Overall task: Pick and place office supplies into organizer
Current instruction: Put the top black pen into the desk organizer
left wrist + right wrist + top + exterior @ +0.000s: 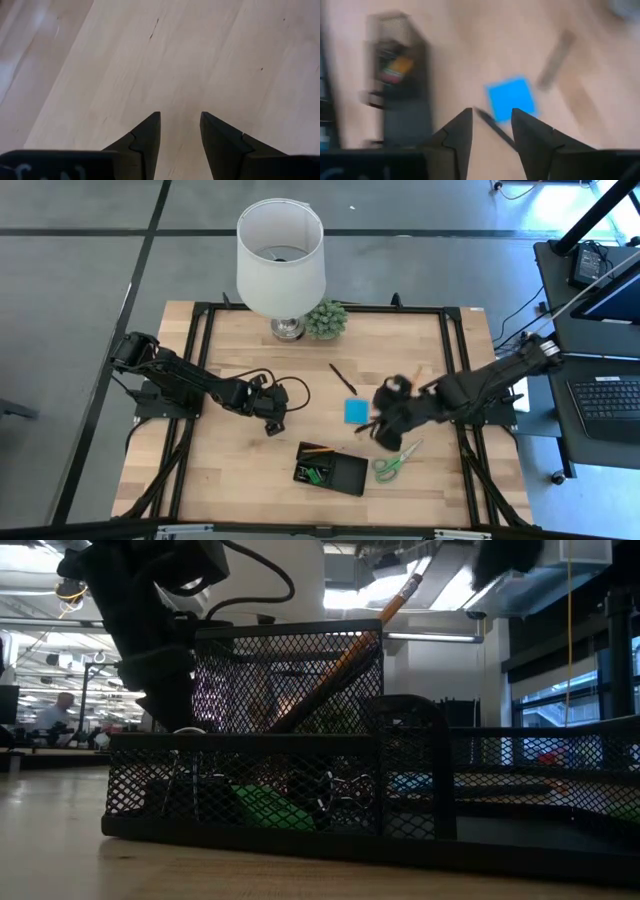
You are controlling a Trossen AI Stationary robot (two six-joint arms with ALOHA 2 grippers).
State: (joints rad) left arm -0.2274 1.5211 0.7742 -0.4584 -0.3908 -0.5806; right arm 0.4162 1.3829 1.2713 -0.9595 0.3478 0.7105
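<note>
A: Organizer (332, 470) first: where does it sit, and what's in it?

B: Below both grippers at the table's near edge; a pencil (345, 660) leans up from one mesh compartment, a small green piece (313, 474) lies low inside

A: And what's loose?

B: Blue pad (355, 411) just ahead of the right gripper (374, 429), a black pen (494, 128) lying between its spread fingers, scissors (396, 461) just beside it. Probably it's lining up on that pen

A: The left gripper (274, 424)?

B: Parted over bare wood, holding nothing, near the organizer's far corner; waiting, I'd guess
</note>
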